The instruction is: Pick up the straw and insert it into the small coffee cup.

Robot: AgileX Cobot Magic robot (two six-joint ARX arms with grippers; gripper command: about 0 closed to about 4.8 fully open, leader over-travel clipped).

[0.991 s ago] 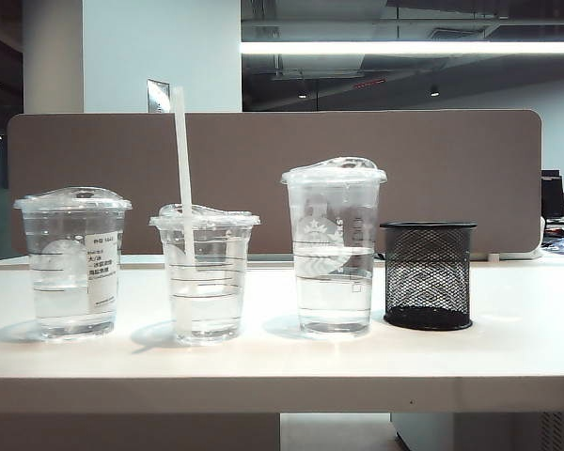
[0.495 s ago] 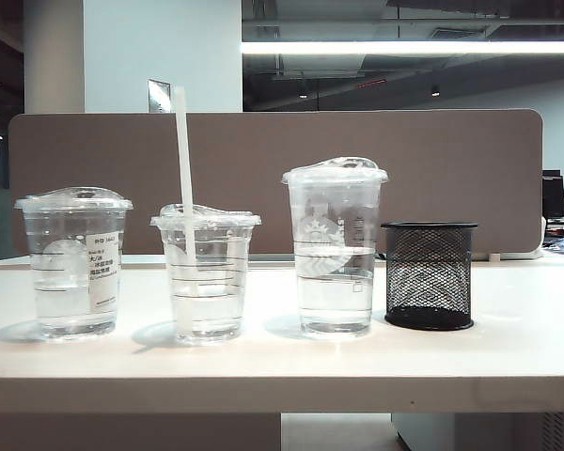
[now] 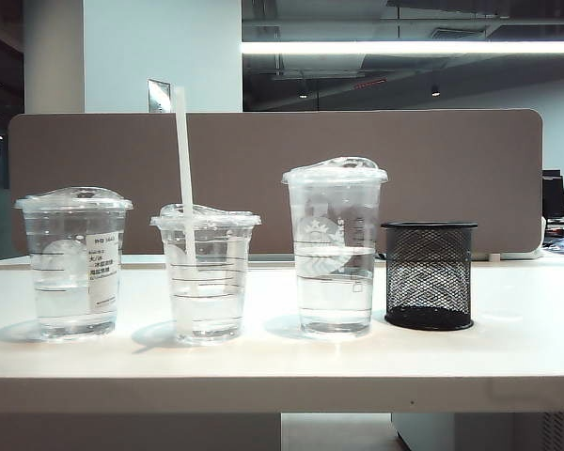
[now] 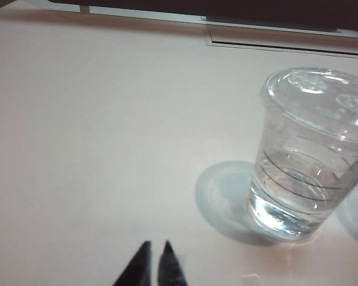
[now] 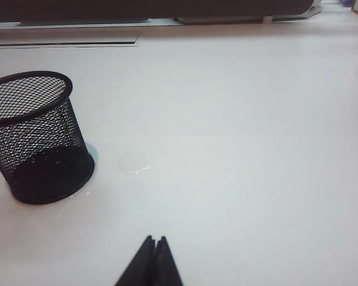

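- the exterior view is lit brightly from above by a long ceiling light strip [image 3: 414, 47], which is blown out to plain white.
- soft, pale shadows are cast on the tabletop [image 3: 508, 348] toward its front edge, under the cups.
- highlights are seen in the water and on the clear lids.
- the background is kept dim.
- both wrist views are slightly soft and washed out, with mild glare on the tabletop.

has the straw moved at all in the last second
No. The straw stands in the small coffee cup, its top level with the same spot on the wall sign behind.
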